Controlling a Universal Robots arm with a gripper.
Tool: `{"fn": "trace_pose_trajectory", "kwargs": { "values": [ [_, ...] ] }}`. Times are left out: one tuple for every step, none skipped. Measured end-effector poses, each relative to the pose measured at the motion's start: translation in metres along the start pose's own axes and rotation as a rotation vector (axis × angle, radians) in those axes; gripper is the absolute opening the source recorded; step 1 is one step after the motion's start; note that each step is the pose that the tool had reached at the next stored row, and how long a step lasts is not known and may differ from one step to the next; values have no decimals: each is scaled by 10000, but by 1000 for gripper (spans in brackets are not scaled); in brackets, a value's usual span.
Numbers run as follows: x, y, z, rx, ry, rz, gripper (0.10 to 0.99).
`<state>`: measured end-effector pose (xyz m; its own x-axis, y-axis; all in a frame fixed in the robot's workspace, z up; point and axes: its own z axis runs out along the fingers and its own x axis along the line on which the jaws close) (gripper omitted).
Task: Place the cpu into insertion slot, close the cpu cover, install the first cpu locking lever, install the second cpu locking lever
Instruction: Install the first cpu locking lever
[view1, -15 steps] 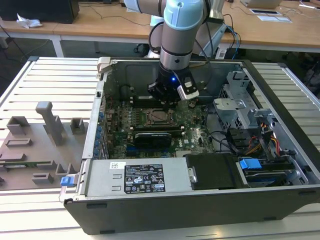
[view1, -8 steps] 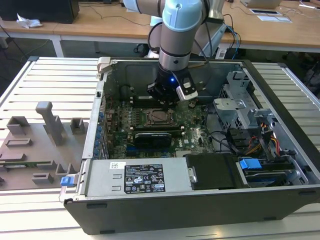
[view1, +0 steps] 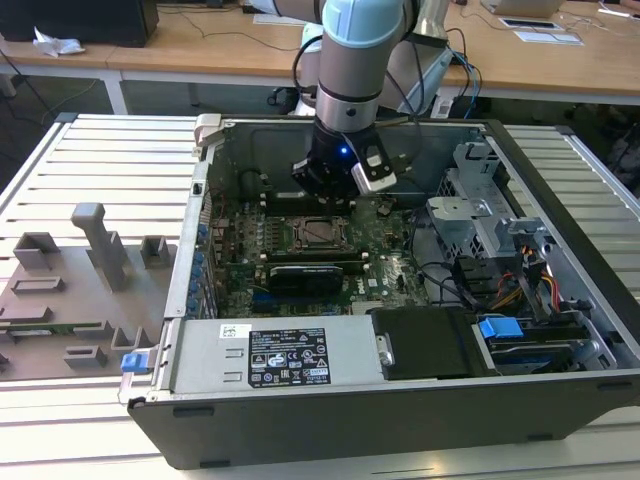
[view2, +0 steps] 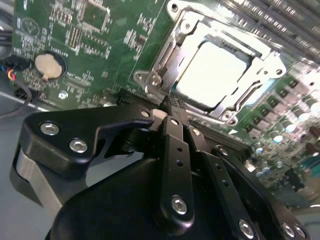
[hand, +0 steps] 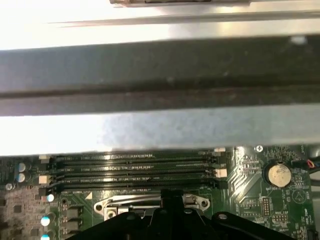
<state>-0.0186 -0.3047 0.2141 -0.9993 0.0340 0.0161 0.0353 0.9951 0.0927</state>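
Cpu (view2: 216, 74), its silvery top glaring bright in the second wrist view, sits seated in the insertion slot (view2: 176, 31) on the green motherboard (view2: 100, 45); the cpu cover (view2: 186, 46) lies folded down flat around it, its frame bordering the chip on every side; the gripper (view2: 170, 111) hangs just off one edge of that socket, its black fingers (view2: 175, 150) drawn together into a narrow point with nothing between them, the tip close to the cover's edge, though whether it touches the metal cannot be told; a round coin battery (view2: 48, 66) lies on the board off to one side, well apart from the socket; in the first wrist view the long black memory slots (hand: 132, 170) run side by side just past the gripper (hand: 171, 196), with the battery (hand: 278, 173) beyond their end; in the exterior view the arm reaches down into the open computer case (view1: 420, 420), the gripper (view1: 322, 188) low over the board and just behind the socket (view1: 318, 232), which lies nearer the camera; a grey parts tray (view1: 60, 290) rests on the table at the exterior view's left.
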Motion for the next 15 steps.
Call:
{"fn": "trace_pose_trajectory", "kwargs": {
  "values": [
    [1, -8, -1, 102, -1, -15, 106],
    [2, -16, -3, 165, -1, -27, 106],
    [3, -23, -3, 236, -4, -36, 106],
    [5, -32, -4, 290, -3, -41, 106],
    [6, -48, -6, 340, -5, -46, 106],
    [6, -62, -6, 360, -6, -49, 106],
    [6, -81, -8, 373, -6, -52, 106],
    [5, -98, -10, 375, -6, -53, 106],
    [5, -127, -12, 374, -6, -53, 106],
    [4, -158, -15, 375, -7, -52, 106],
    [3, -167, -16, 375, -6, -53, 106],
    [3, -170, -16, 373, -7, -52, 106],
    [4, -170, -29, 377, -6, -51, 106],
    [4, -168, -50, 375, -6, -53, 106],
    [4, -165, -78, 375, -6, -53, 106]
  ]
}}
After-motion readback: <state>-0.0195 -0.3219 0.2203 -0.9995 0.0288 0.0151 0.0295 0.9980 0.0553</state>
